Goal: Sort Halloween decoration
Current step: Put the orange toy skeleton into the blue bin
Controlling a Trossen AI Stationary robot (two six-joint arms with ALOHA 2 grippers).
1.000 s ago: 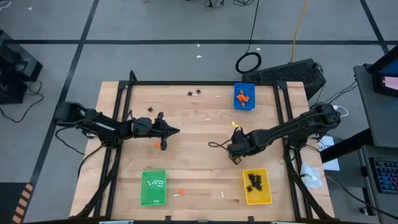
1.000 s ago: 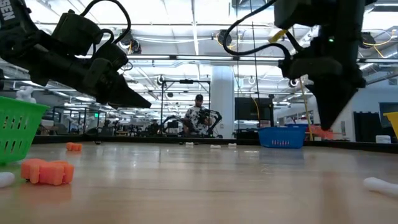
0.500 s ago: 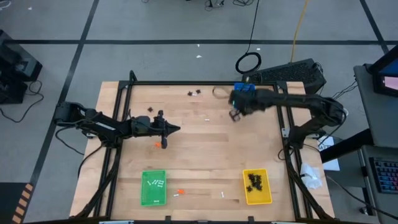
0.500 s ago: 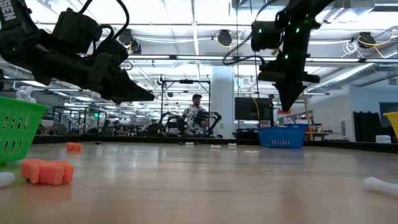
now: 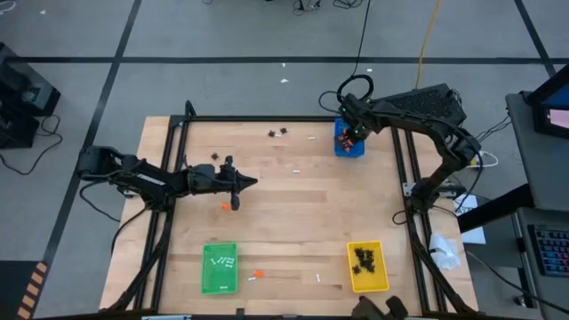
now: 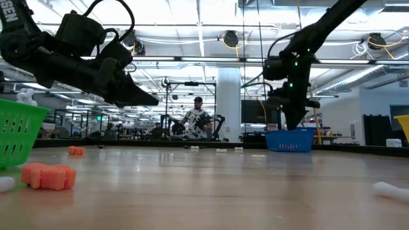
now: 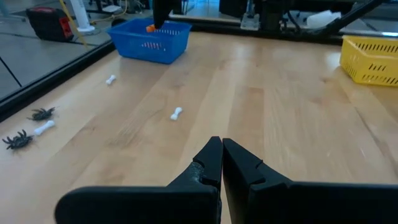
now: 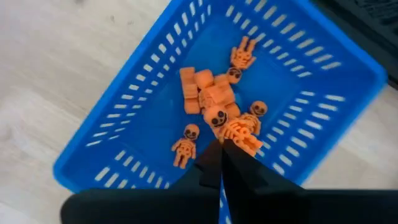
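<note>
Trinkets of three kinds lie across the table and in three trays. Right gripper hangs over the blue tray at the far right of the table; its fingers are pinched on an orange skeleton, with more orange figures lying in the tray below. Left gripper sits mid-table on the left side, jaws closed together and holding nothing, raised off the wood in the low view. An orange lump lies just beside it. Two spiders rest near the far edge, a third further left. White bones are scattered mid-table and near the front. The green tray holds bones; the yellow tray holds spiders. Another orange piece lies near the green tray.
</note>
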